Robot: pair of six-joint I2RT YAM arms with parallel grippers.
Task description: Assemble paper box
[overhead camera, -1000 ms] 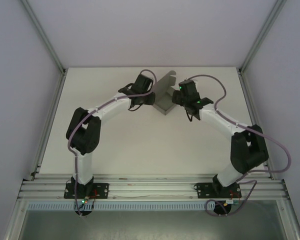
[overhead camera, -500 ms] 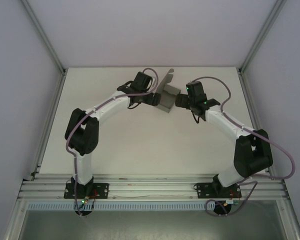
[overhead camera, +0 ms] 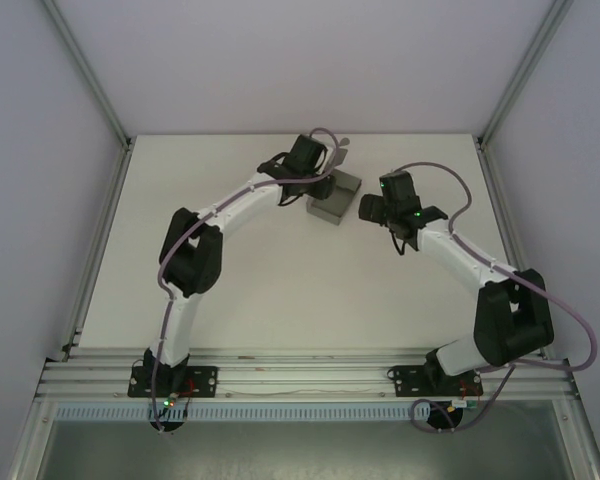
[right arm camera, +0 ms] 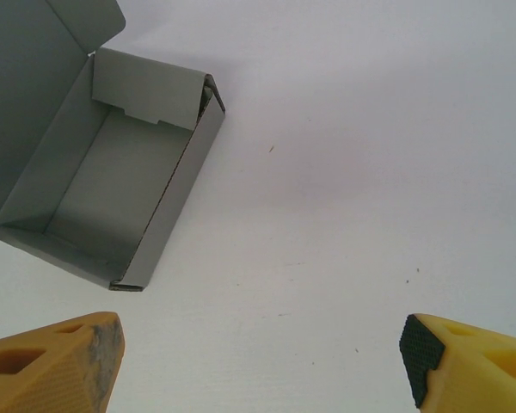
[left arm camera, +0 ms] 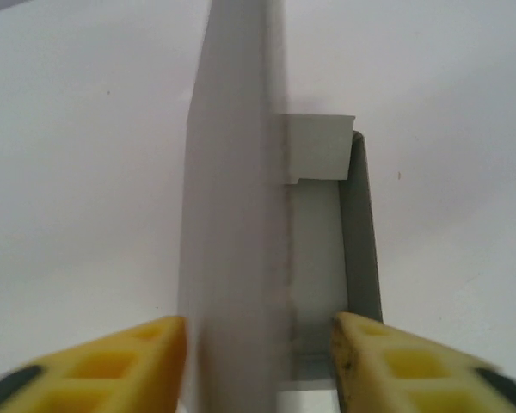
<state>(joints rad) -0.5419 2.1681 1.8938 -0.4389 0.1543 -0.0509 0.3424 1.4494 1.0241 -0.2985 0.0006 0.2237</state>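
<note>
Paper box (overhead camera: 332,200), one, of thin grey cardboard, has its lid between left gripper's still-open fingers; right gripper (right arm camera: 260,340) is spread nearby.

One paper box (right arm camera: 112,189) lies on one white table (overhead camera: 280,270). There are two grippers: the left gripper (left arm camera: 258,344) has the box between its jaws, and the right gripper (right arm camera: 258,353) has it ahead and left of its jaws. Each has two yellow fingers (right arm camera: 60,361), four in all.
</note>
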